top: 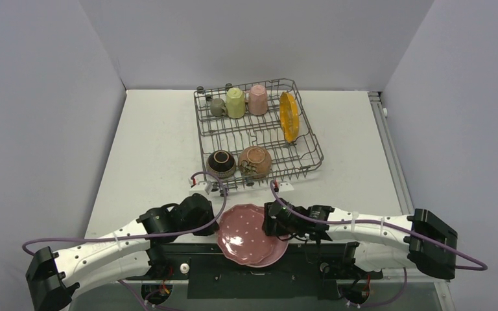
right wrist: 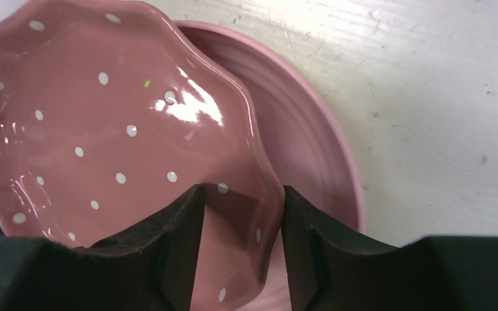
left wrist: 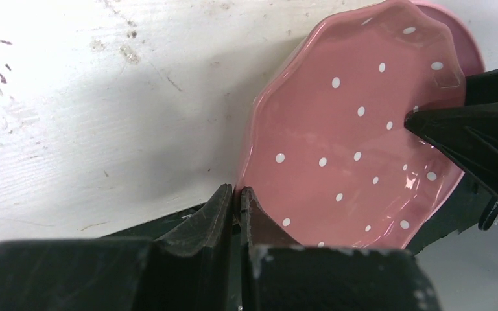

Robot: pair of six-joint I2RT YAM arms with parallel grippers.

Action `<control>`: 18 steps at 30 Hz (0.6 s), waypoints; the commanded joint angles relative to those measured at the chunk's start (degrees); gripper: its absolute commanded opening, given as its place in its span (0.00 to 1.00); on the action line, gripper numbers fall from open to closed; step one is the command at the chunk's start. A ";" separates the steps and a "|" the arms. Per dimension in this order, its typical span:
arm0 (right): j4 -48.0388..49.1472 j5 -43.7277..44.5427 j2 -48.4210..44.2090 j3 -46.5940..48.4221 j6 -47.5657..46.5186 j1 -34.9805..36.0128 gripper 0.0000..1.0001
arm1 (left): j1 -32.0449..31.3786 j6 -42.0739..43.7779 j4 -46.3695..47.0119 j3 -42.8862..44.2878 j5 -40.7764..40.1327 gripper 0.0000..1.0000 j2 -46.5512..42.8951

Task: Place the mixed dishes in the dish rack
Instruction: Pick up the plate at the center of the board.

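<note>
**Two pink plates stacked in front of the rack**

I see the pink dotted scalloped plate (top: 241, 228) lying on the plain pink plate (top: 271, 256) on the table (top: 155, 149), on the near side of the dish rack (top: 249, 133). My left gripper (left wrist: 237, 194) has its fingers pressed together, tips right at the dotted plate's rim (whether they nip it, I can't tell). My right gripper (right wrist: 243, 194) is spread, one finger over the dotted plate's inside, the other outside its rim above the plain plate.

Inside the rack:
- The orange plate (top: 288, 116) stands on edge at the right.
- The grey cup (top: 217, 107), yellow mug (top: 235, 102) and pink mug (top: 257, 100) line the far row.
- A dark brown bowl (top: 221, 163) sits beside a reddish-brown bowl (top: 255, 162) at the near edge.
</note>
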 commanded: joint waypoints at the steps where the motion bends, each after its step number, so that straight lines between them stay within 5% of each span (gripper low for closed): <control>1: 10.97 -5.57 2.27 -3.31 2.09 0.40 0.42 | -0.32 -2.30 2.71 -3.40 0.98 0.00 -0.60; 12: 32.36 -17.01 2.39 -14.46 9.12 -0.97 0.41 | -0.20 -4.25 9.06 -9.01 2.28 0.00 1.19; 16: 40.66 -18.66 0.15 -19.02 12.53 -1.69 0.25 | -0.20 -4.27 10.52 -9.35 2.33 0.00 1.88; 18: 40.90 -18.59 -1.87 -19.75 12.85 -2.01 0.06 | -0.20 -4.08 10.53 -8.98 2.13 0.00 1.99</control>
